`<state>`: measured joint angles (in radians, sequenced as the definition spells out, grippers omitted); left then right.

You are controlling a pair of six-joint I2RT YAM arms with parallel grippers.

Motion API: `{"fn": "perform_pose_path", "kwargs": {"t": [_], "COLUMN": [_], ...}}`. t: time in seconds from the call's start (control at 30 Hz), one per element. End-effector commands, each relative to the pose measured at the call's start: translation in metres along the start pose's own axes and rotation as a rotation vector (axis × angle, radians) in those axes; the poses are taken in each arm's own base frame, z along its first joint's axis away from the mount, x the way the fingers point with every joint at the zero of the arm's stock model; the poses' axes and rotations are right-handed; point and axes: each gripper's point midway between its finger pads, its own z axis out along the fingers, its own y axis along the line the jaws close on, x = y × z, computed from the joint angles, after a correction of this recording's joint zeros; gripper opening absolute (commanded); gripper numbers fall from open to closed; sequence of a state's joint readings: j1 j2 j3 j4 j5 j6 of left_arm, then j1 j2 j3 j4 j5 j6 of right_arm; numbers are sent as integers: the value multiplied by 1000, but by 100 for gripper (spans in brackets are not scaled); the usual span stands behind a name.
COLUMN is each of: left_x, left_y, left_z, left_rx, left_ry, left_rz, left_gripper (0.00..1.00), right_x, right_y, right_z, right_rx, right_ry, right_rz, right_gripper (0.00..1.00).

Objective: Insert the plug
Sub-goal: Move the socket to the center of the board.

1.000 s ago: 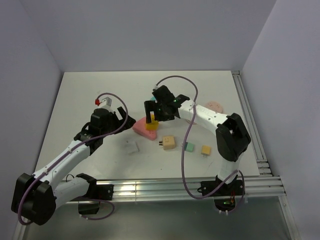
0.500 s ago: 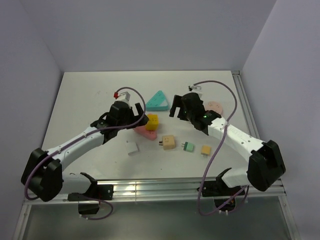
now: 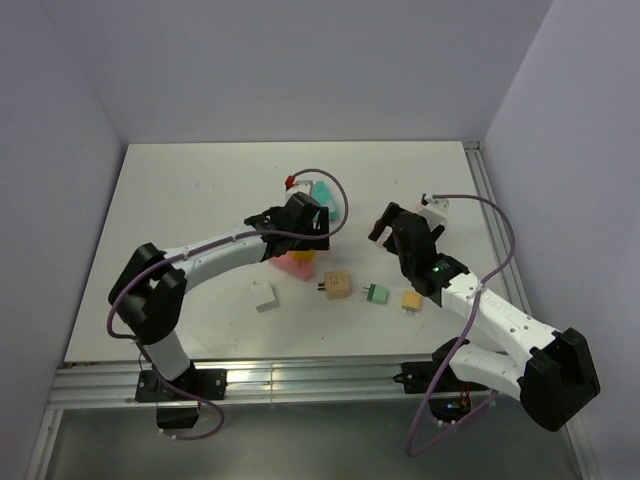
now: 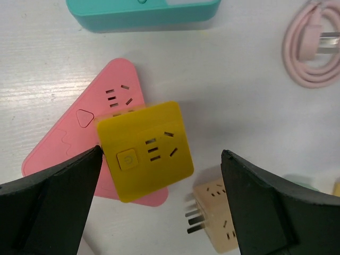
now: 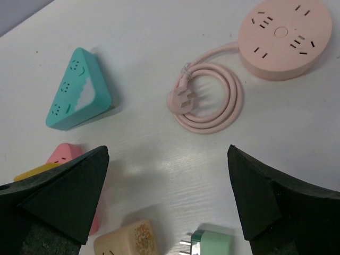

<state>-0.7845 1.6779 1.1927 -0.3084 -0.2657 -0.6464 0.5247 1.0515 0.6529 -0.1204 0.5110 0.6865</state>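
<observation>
A yellow cube plug (image 4: 143, 151) sits on the face of the pink triangular power strip (image 4: 74, 149); its prongs are hidden under it. My left gripper (image 4: 161, 154) hangs open right above the cube, one finger on each side, touching nothing. In the top view the left gripper (image 3: 303, 224) covers most of the cube above the pink strip (image 3: 288, 264). My right gripper (image 5: 167, 151) is open and empty over bare table, to the right of the strip; the top view shows the right gripper (image 3: 384, 223) apart from it.
A teal triangular strip (image 5: 79, 90) lies behind the pink one. A round pink strip (image 5: 284, 37) with its coiled cable (image 5: 207, 101) lies at the right. Loose beige (image 3: 337, 285), green (image 3: 377, 292), orange (image 3: 411, 299) and white (image 3: 264, 296) plugs lie nearer the arms.
The right gripper moved away from the yellow cube on the pink strip and drew back to the right. The left arm swung right over the cube, and its jaws opened wider.
</observation>
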Motion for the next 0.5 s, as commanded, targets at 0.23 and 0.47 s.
{"fn": "perform_pose_path", "kwargs": {"t": [0.23, 0.47], "left_x": [5, 26], "left_y": [24, 55], "left_z": [16, 17], "left_rx": [-254, -367], "left_ry": [32, 63], "left_rz": [107, 131], "left_gripper": [96, 79], "right_x": [-20, -19], "right_y": [0, -6], "right_z": [0, 1], "right_rx": [-7, -1], "right_ry": [-98, -100], "right_rz": [86, 106], "right_gripper": [99, 99]}}
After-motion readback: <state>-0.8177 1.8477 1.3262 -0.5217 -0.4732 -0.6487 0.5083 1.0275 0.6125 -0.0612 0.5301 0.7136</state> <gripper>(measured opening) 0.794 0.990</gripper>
